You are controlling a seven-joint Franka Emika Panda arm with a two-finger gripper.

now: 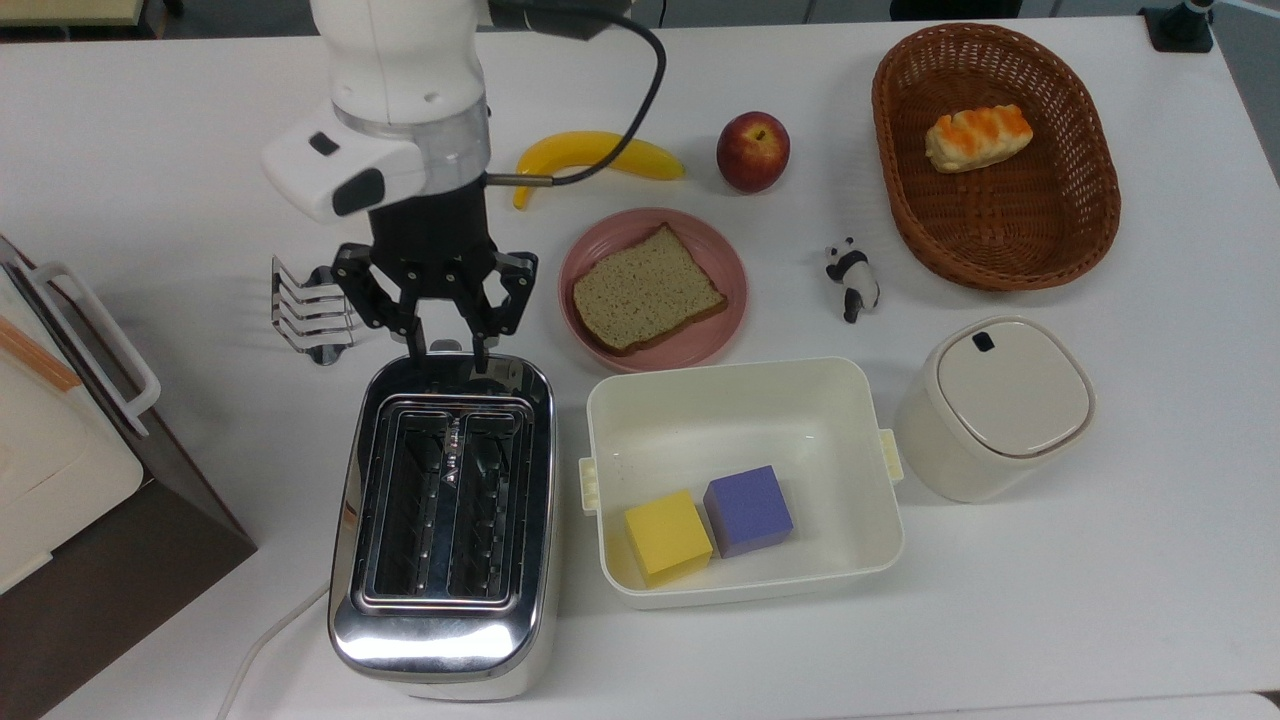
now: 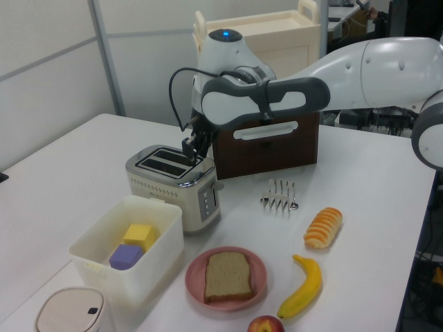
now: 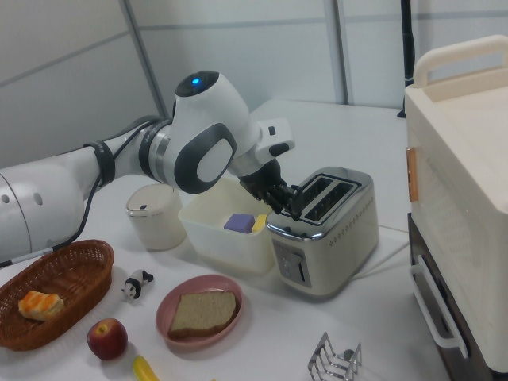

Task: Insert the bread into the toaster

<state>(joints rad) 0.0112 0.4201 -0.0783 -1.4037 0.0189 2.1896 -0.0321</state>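
A slice of brown bread (image 1: 648, 292) lies flat on a pink plate (image 1: 705, 340), to the top view's right of the toaster's far end. The chrome two-slot toaster (image 1: 445, 510) stands with both dark slots empty. My gripper (image 1: 445, 347) hangs open and empty just above the toaster's far end, fingers pointing down, apart from the bread. In the left view the gripper (image 2: 192, 148) sits over the toaster (image 2: 176, 183), with the bread (image 2: 227, 275) nearer the camera. The right view shows the gripper (image 3: 290, 205) at the toaster's (image 3: 325, 230) upper edge and the bread (image 3: 198, 312) lower left.
A wire toast rack (image 1: 310, 310) stands beside the gripper. A white bin (image 1: 745, 395) holding a yellow and a purple cube adjoins the toaster. Banana (image 1: 640, 155), apple (image 1: 752, 150), panda figure (image 1: 852, 278), basket (image 1: 1000, 250), lidded pot (image 1: 1000, 405) and a cabinet (image 1: 60, 450) surround them.
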